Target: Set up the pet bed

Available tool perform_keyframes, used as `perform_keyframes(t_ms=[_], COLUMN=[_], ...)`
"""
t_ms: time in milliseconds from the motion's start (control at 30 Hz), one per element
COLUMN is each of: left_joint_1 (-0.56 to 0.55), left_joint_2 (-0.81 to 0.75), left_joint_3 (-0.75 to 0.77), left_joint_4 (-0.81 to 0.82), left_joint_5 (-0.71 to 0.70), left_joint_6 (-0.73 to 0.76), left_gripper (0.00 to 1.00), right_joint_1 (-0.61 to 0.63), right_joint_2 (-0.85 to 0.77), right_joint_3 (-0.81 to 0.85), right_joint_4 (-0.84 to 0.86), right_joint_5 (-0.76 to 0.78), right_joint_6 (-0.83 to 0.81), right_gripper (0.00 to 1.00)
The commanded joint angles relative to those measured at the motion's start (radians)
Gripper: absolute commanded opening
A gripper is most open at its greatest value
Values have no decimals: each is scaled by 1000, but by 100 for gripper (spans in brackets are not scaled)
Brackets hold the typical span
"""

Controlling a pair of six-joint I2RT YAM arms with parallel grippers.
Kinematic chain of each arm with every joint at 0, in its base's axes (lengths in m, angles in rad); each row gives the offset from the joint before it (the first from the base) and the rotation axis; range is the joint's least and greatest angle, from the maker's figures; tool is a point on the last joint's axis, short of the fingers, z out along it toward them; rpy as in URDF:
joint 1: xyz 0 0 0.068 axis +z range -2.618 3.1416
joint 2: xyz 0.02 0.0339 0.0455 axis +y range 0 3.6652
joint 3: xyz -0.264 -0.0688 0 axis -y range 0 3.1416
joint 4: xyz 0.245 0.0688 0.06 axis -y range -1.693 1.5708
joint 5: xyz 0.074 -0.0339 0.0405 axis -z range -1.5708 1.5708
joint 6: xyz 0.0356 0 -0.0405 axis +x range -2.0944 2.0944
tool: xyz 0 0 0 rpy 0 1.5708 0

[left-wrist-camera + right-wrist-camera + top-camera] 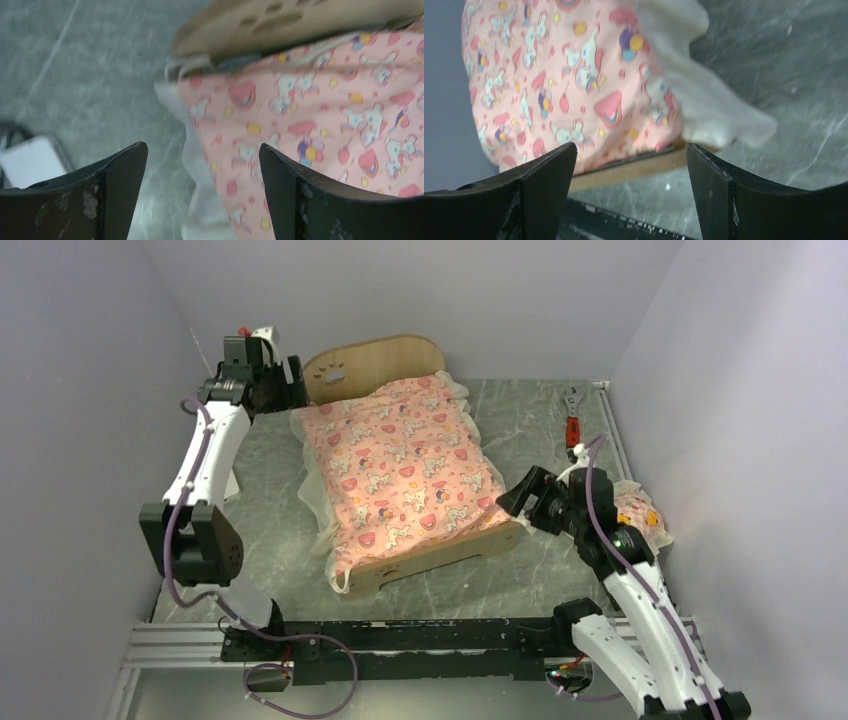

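The light-wood pet bed [375, 365] stands mid-table, its paw-print headboard at the back and low footboard [440, 555] at the front. The pink cartoon-print mattress [405, 465] lies on it, its white ruffle hanging over the sides; the striped base is hidden. The small frilled pillow [640, 512] lies at the right wall behind the right arm. My left gripper [293, 380] is open and empty beside the headboard's left end; its view shows the headboard [300, 22] and mattress corner [310, 115]. My right gripper [512, 498] is open and empty by the bed's front right corner; its view shows the mattress [574, 85] and footboard [634, 170].
A red-handled wrench [573, 412] lies on the grey marbled table at the back right. Grey walls close in on the left, back and right. A black rail [400, 640] with the arm bases runs along the near edge. A white object [30, 160] shows at the left of the left wrist view.
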Motion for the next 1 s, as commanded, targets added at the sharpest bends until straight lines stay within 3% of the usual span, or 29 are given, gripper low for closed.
perform_keyframes(t_ms=[0,200,367,667,733,867,967], left_joint_1=[11,22,24,24,24,24,24], left_joint_2=[81,153,279,423,441,403,321], left_joint_3=[119,122,227,347,366,323,248], left_joint_4=[212,406,406,414,392,366,377], left_joint_5=[124,222,286,442,461,436,383], left_joint_6=[146,229,329,397,395,422,453], left_gripper=[87,90,90,85,78,47,32], right_joint_1=[57,66,70,80,81,81,81], right_joint_2=[-123,-184,-183,-163,-159,-132,-91], right_joint_3=[-27,-89,-184,-239,-252,-260,-244], right_joint_4=[-146,-211,-82,-6,25,79,127], right_joint_5=[51,-16,-144,-179,-175,-132,-101], right_joint_6=[116,125,181,201,222,253,257], right_gripper=[84,84,85,85,85,85,84])
